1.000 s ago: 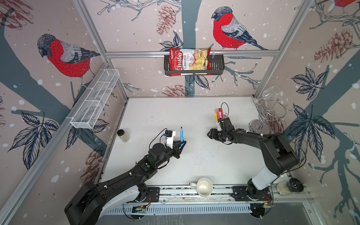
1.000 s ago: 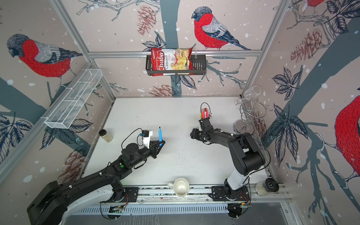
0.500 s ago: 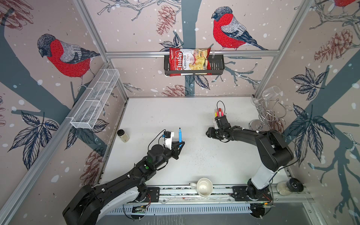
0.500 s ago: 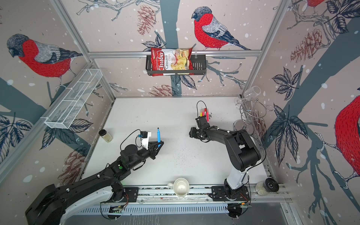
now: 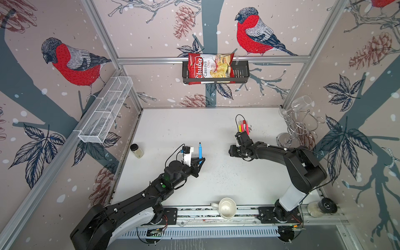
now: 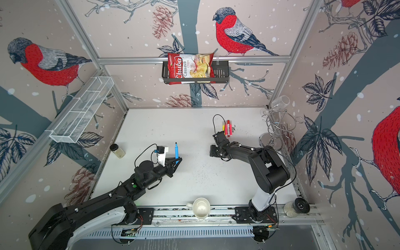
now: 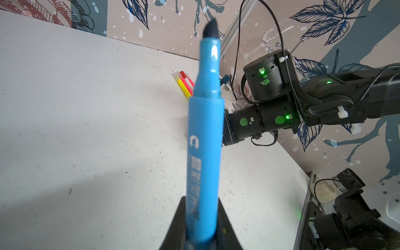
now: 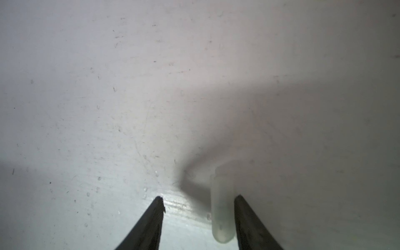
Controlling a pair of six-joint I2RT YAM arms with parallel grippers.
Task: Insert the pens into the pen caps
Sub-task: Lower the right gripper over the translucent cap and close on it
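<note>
The white table (image 5: 173, 125) fills the middle of both top views. Left of centre, the left gripper (image 5: 200, 160) is clenched on the lower end of the blue pen (image 5: 200, 150), which stands upright with its dark tip up. Right of centre, the right gripper (image 8: 198, 198) points down at the table, jaws apart and grasping nothing. Above it, toward the table's upper right, the other pens (image 5: 243, 126) lie side by side. At the lower right of the right wrist view, 1 translucent pen cap (image 8: 221, 207) rests on the table between the jaws, just beside 1 finger and clear of the other.
</note>
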